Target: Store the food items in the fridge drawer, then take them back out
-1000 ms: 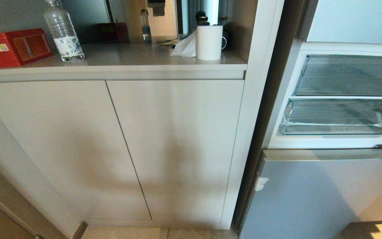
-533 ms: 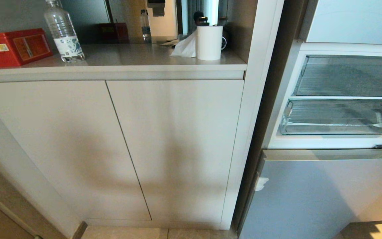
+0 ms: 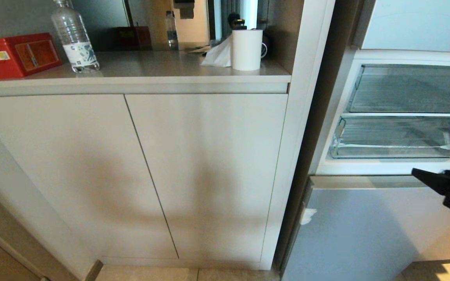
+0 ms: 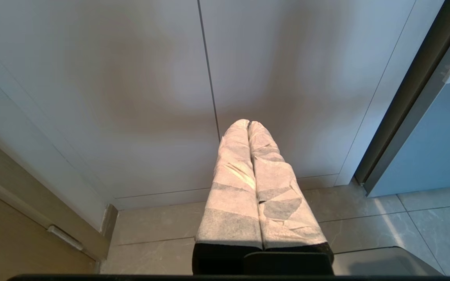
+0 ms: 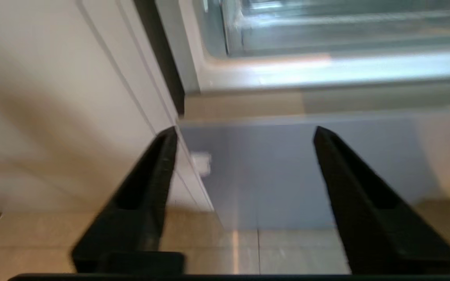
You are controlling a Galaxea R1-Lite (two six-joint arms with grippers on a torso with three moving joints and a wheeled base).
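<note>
Pale blue fridge with its middle door open, clear fridge drawer pushed in and bare, right gripper spread wide and empty below it, left gripper pressed together near the floor, facing the white cabinet

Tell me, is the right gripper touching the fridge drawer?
Apart. Right wrist view: the right gripper hangs open before the blue door panel, fridge drawer beyond.
</note>
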